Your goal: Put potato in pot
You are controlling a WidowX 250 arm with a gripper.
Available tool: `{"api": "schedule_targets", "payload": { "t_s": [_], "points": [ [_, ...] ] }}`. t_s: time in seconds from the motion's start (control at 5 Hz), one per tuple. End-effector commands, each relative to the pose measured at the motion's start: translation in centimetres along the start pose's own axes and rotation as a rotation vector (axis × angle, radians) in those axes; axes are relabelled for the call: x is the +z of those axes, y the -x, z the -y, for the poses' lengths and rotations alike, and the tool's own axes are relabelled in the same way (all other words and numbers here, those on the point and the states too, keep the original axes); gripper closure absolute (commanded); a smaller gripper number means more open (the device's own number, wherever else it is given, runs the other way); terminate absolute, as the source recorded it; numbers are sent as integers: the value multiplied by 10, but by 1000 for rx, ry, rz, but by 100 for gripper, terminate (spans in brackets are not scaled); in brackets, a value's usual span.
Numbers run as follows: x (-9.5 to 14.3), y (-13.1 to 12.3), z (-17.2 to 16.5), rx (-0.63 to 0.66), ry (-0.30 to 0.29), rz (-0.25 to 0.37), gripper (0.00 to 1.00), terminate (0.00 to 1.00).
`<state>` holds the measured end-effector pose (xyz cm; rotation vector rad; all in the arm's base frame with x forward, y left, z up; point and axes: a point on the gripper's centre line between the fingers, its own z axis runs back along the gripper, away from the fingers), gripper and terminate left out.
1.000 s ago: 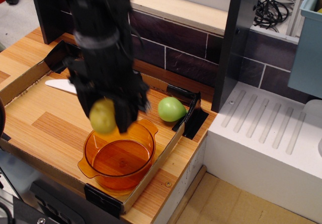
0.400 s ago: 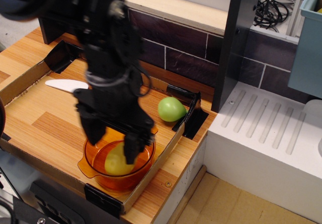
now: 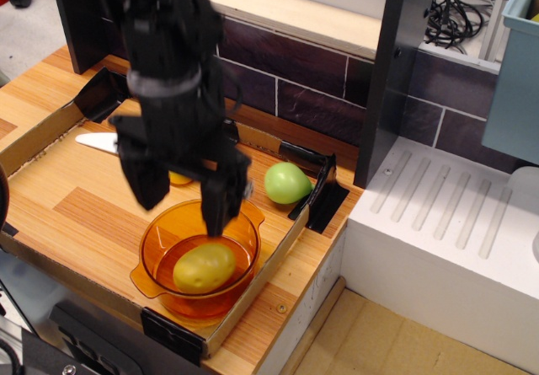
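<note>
Potato deposited in pot; end effector released.

Wooden table (image 3: 76,202) carries the orange pot (image 3: 199,265) near its front edge. End effector (image 3: 181,202) hangs above the pot, jaws spread, holding nothing. Green fruit (image 3: 287,182) sits beside the pot. Potato (image 3: 204,267) lies inside the pot.

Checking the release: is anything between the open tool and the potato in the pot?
Nothing: in the only view, the tool hangs open above the potato, which lies alone in the pot.
</note>
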<state>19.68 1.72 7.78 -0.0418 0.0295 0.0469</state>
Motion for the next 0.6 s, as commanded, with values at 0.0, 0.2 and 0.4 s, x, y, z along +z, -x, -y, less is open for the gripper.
{"api": "schedule_targets", "payload": {
  "t_s": [0.0, 0.2, 0.4],
  "points": [
    [66, -31, -48, 140, -46, 106, 0, 0],
    [66, -31, -48, 140, -46, 106, 0, 0],
    [66, -31, -48, 140, -46, 106, 0, 100]
  ]
}}
